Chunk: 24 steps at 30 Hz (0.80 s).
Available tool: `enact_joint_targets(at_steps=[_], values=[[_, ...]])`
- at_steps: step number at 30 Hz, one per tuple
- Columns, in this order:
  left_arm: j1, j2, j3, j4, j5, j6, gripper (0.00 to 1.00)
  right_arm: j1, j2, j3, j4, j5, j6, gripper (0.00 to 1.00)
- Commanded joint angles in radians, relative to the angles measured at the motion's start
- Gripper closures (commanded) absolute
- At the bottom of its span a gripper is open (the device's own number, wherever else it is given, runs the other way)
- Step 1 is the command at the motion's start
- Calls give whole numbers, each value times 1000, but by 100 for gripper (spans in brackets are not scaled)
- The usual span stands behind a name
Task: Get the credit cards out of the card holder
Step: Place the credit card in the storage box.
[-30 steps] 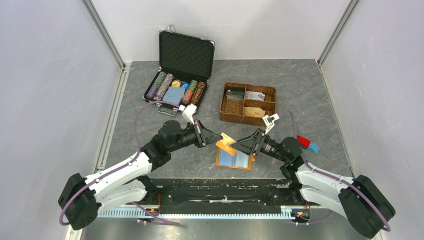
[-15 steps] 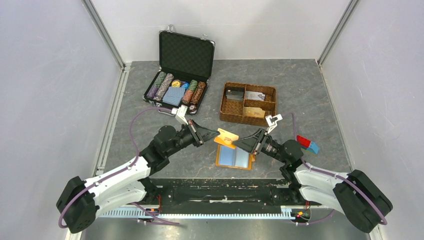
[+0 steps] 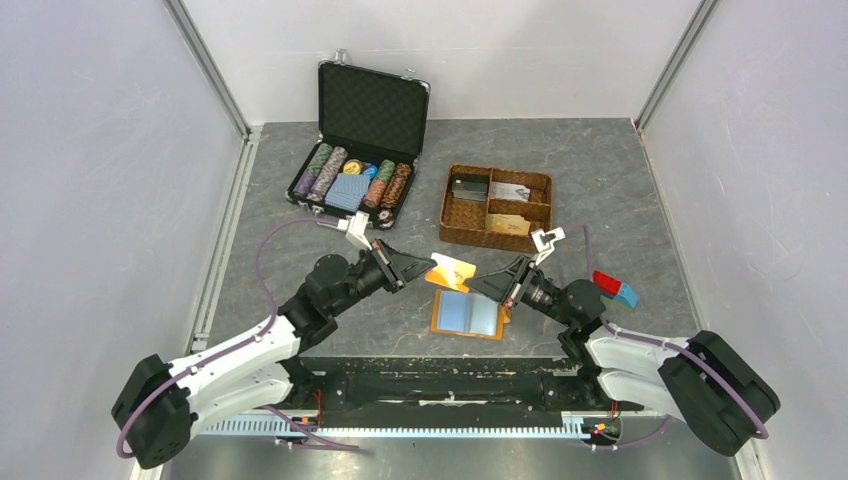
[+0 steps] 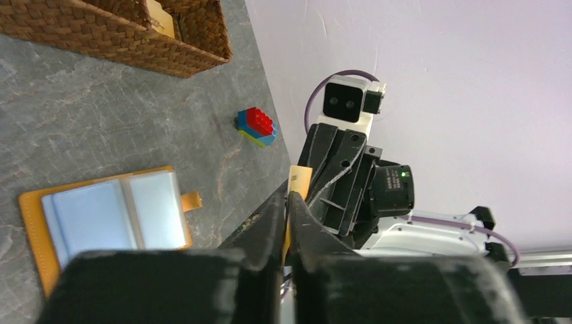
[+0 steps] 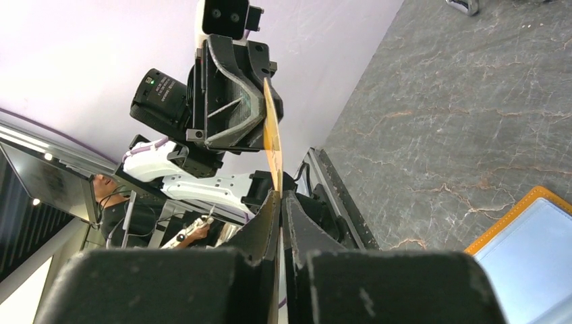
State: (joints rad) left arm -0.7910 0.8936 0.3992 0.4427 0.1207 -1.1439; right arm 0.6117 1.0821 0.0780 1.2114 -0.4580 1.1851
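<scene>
Over the card holder, orange card

In both wrist views the card shows only as a thin edge. Its face cannot be read, and its near end is buried between black fingers. From above, the tips of the left gripper and right gripper cover the card's two ends, and its markings are too small to tell.

The left wrist view hides the lower edge of the holder behind the gripper body, and the top edge cuts off the basket. The right wrist view shows only a corner of the holder at the bottom right.

What lies in the basket is too small from above to tell, as are the marks on the chips.
</scene>
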Motion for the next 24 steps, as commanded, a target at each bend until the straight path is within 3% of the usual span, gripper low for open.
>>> enact_joint_targets(at_steps=[1,3,5,7,14,24], values=[[4,-19,-6,21,2,39,62,-14,11,22,69,8,-11,100],[4,-32,4,-48,-4,72,30,-33,19,31,67,-22,-8,100],[4,-49,27,-163,-26,101,13,-61,25,40,66,-58,-1,100],[4,-60,54,-278,-45,144,2,-99,25,50,61,-97,2,100],[4,-59,143,-520,-88,290,0,-262,26,130,-71,-215,-44,100],[4,-67,351,-880,-180,585,0,-418,100,398,-668,-309,-401,100]])
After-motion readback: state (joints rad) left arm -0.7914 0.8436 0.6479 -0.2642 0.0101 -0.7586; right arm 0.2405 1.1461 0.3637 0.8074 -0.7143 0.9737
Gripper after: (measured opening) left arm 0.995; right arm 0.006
